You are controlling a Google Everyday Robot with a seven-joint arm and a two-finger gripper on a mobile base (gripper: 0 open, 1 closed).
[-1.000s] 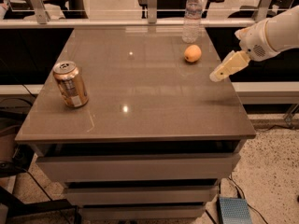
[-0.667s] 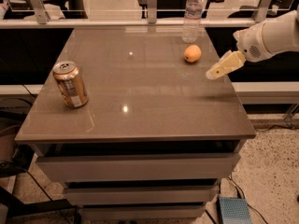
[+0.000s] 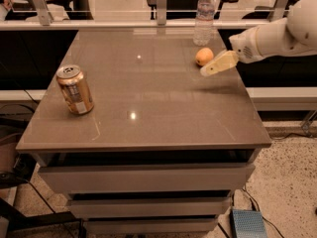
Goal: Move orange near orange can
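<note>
The orange (image 3: 203,56) is a small round yellow-orange fruit resting on the brown table (image 3: 148,98) near its far right corner. The orange can (image 3: 75,89) stands upright at the table's left side, copper-coloured with a silver top and a pale label patch. My gripper (image 3: 207,71) comes in from the right on a white arm. Its pale tip hangs just above the table, right beside the orange on its near right side. It holds nothing that I can see.
A clear plastic water bottle (image 3: 205,15) stands at the far edge just behind the orange. A metal rail (image 3: 148,25) runs along the table's back. Drawers sit below the front edge. A blue box (image 3: 246,224) lies on the floor at right.
My gripper has moved left and a little farther in, from off the table's right edge to right beside the orange. The orange and the can have not moved.
</note>
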